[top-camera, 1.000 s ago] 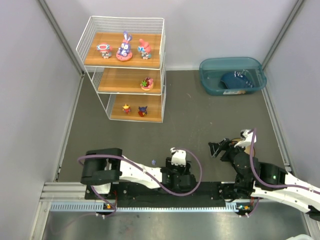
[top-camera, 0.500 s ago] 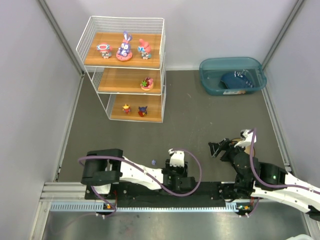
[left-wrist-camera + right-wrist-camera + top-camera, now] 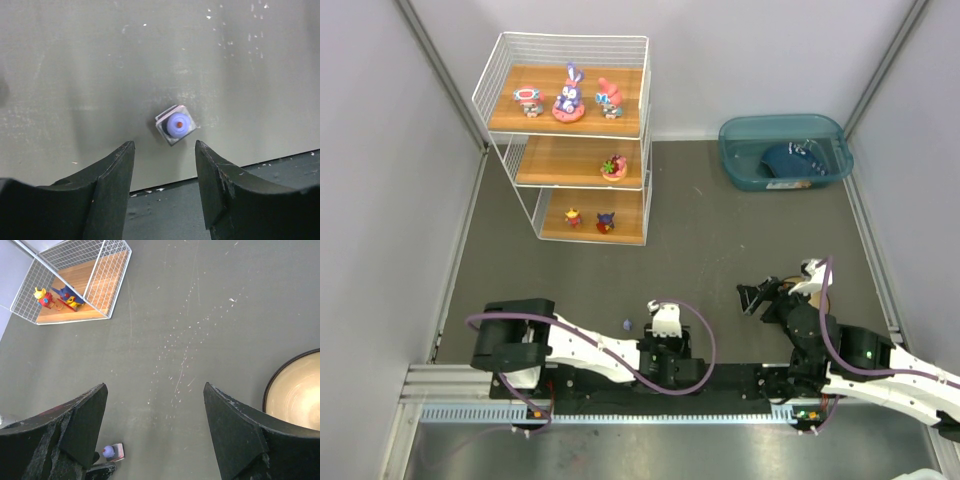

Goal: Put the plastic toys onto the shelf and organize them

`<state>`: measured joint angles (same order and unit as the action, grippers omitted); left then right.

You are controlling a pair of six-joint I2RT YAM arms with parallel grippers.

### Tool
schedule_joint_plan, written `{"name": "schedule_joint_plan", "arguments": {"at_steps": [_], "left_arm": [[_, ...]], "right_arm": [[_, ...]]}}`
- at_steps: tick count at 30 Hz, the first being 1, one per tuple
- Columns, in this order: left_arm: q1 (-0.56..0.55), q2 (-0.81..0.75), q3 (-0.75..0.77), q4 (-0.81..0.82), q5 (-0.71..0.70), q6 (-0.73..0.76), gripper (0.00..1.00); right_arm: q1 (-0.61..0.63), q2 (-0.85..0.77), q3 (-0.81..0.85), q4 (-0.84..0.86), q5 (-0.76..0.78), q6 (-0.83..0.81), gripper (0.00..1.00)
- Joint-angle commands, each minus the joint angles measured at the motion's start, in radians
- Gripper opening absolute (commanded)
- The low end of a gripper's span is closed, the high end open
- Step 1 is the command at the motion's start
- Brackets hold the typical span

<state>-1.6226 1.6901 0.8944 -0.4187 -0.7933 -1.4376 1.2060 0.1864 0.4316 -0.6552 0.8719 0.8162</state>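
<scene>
A tiny purple toy (image 3: pixel 177 124) on a small square base lies on the grey floor just beyond my open left gripper (image 3: pixel 164 150); it also shows in the top view (image 3: pixel 626 324) and the right wrist view (image 3: pixel 111 452). The white wire shelf (image 3: pixel 503 75) stands at the back left. Three figurines (image 3: pixel 568 96) stand on its top board, one (image 3: pixel 613 167) on the middle board, two (image 3: pixel 590 219) on the bottom board. My right gripper (image 3: pixel 155 400) is open and empty over the bare floor. My left gripper (image 3: pixel 650 325) sits low near the arm bases.
A teal bin (image 3: pixel 730 150) with a dark blue item (image 3: pixel 790 160) stands at the back right. A tan round bowl (image 3: pixel 295 390) lies right of my right gripper. Grey walls close in both sides. A black rail runs along the near edge.
My left gripper has slid a little to the left and toward the tiny purple toy. The right arm has not moved.
</scene>
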Motion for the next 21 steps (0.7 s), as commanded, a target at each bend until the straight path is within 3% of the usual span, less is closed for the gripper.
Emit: {"name": "schedule_joint_plan", "arguments": {"at_steps": [1, 21], "left_arm": [[-0.003, -0.052, -0.046, -0.034, -0.02, -0.095, 0.57], [-0.002, -0.079, -0.117, -0.061, -0.052, -0.199, 0.55]], "right_arm": [[-0.008, 0.012, -0.008, 0.019, 0.016, 0.012, 0.79], [-0.008, 0.013, -0.011, 0.02, 0.019, 0.009, 0.79]]}}
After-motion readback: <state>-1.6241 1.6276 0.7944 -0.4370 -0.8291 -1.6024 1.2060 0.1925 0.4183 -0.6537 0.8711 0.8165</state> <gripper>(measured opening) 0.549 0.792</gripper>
